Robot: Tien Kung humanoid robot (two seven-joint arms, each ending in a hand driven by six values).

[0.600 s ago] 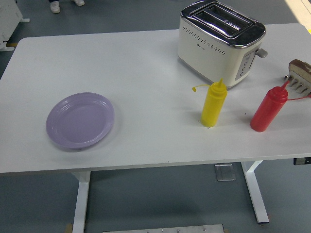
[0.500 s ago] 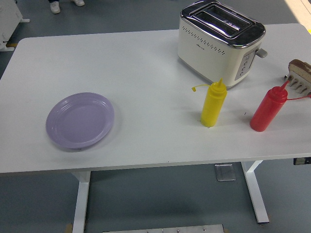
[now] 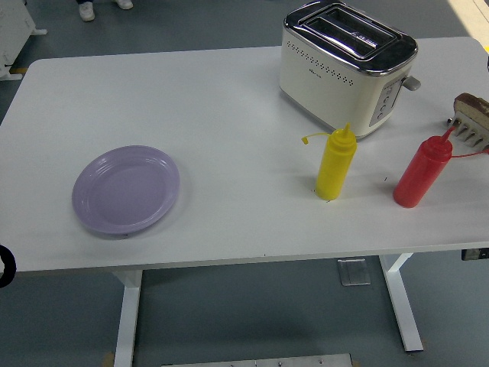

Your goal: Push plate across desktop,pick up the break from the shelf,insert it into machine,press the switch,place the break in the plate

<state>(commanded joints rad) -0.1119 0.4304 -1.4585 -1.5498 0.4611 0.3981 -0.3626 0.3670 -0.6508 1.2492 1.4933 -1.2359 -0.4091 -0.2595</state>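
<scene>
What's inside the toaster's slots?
The toaster has two slots on top, and both look dark with no bread sticking out. The camera can't see down to the bottom, so anything deep inside stays hidden.

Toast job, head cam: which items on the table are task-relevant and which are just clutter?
Task-relevant:
round lilac plastic plate, near left, empty
cream two-slot toaster with chrome top, far right, slots empty
brown bread slice in a pale rack, at the right edge, partly cut off

Just lying about:
yellow squeeze bottle
red squeeze bottle

A black arm part shows at the left edge.
</scene>
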